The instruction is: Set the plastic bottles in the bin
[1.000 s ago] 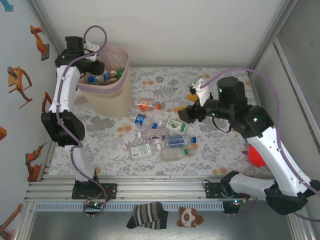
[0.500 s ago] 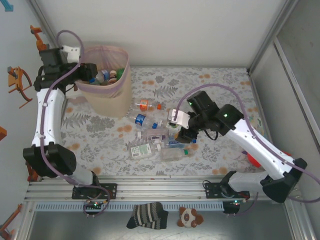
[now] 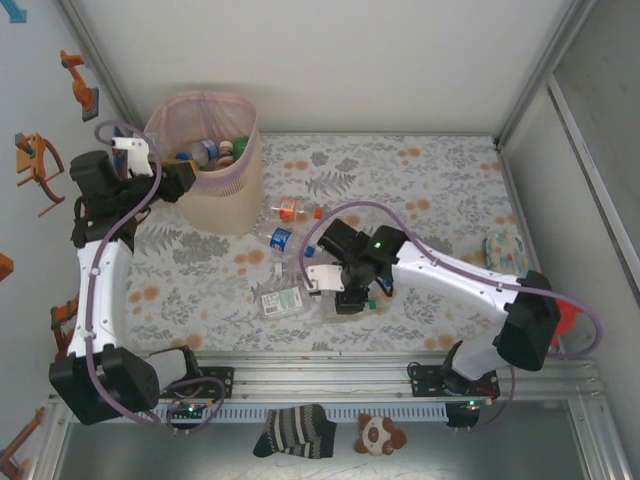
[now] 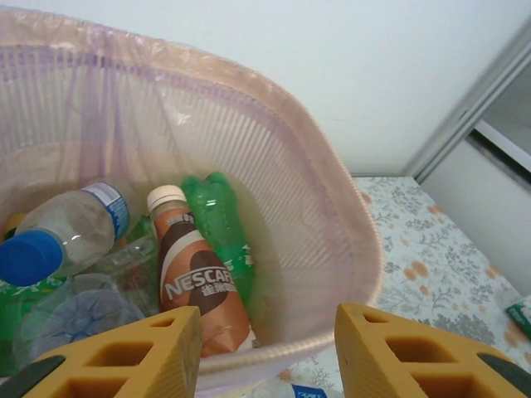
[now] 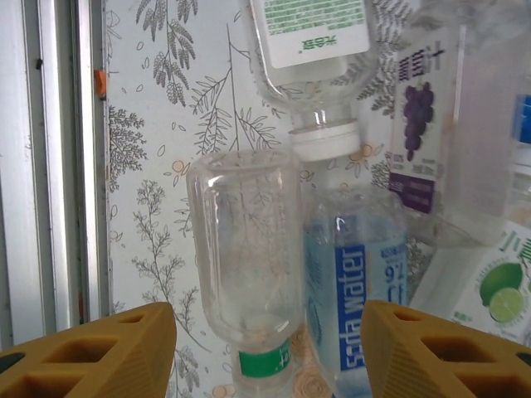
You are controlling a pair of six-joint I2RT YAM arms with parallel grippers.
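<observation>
Pick step: right gripper jaws apart, empty, with a clear bottle lying between them. Next — close on it, carry to bin. Left gripper open, empty, bin just ahead.

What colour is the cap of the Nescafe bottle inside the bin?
Off-white; the cap tops the brown Nescafe bottle in the bin, clearest in the left wrist view.

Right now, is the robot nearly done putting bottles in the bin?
Partly. Done: several bottles, like the Nescafe bottle, lie in the bin. In hand: nothing yet; the right jaws stand open over a clear bottle on the table. Left: several more bottles beside it.
</observation>
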